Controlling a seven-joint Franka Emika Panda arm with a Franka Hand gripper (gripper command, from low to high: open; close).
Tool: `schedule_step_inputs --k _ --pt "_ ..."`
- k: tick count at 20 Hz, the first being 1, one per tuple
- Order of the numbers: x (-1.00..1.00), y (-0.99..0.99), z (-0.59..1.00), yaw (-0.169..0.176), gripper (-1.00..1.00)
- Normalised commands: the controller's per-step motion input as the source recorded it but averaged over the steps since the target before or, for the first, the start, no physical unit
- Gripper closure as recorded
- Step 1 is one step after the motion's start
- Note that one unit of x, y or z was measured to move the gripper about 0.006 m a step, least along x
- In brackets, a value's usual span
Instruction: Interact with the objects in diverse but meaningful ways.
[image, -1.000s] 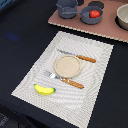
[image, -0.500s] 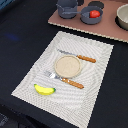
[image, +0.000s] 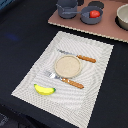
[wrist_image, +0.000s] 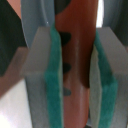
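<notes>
A reddish-brown slotted piece (wrist_image: 75, 65), blurred and very close in the wrist view, stands lengthwise between the two green pads (wrist_image: 54, 75) of the gripper (wrist_image: 75, 75). Both pads press on it, so it is held in the pincer's grip.

In the exterior view the arm is out of sight. A tan plate (image: 68, 65) sits mid-way on a striped placemat (image: 95, 95), with a brown-handled knife (image: 79, 56) on its far side and a brown-handled fork (image: 66, 80) on its near side. A yellow banana (image: 44, 90) lies near the mat's front corner. On the brown board (image: 80, 25) behind, a red tomato (image: 94, 13) rests in a grey pan (image: 91, 16), beside a grey pot (image: 67, 8).
</notes>
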Motion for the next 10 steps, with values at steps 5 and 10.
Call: schedule_step_inputs --k 5,10 --pt "0.00 0.00 -0.29 -0.010 1.00" --pt "-0.09 0.00 -0.28 -0.019 1.00"
